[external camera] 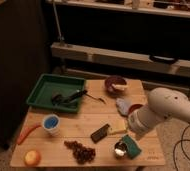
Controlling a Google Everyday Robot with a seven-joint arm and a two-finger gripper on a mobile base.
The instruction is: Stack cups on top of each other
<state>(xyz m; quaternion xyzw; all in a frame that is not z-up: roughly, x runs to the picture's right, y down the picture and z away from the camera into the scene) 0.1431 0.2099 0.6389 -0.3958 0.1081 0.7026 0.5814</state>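
A small light-blue cup (51, 123) stands upright on the left part of the wooden table (73, 127). A pale whitish cloth lies at the right, next to the orange-red bowl (136, 107), and my arm hides part of both. My white arm (163, 112) reaches in from the right. Its gripper (124, 145) is over the table's front right corner, next to a green pad (133, 146), and far from the blue cup.
A green tray (45, 89) holding dark utensils stands at the back left. A dark maroon bowl (114, 84) is at the back. A dark bar (100, 133), grapes (80, 150), an apple (32, 158) and a carrot (27, 133) lie along the front.
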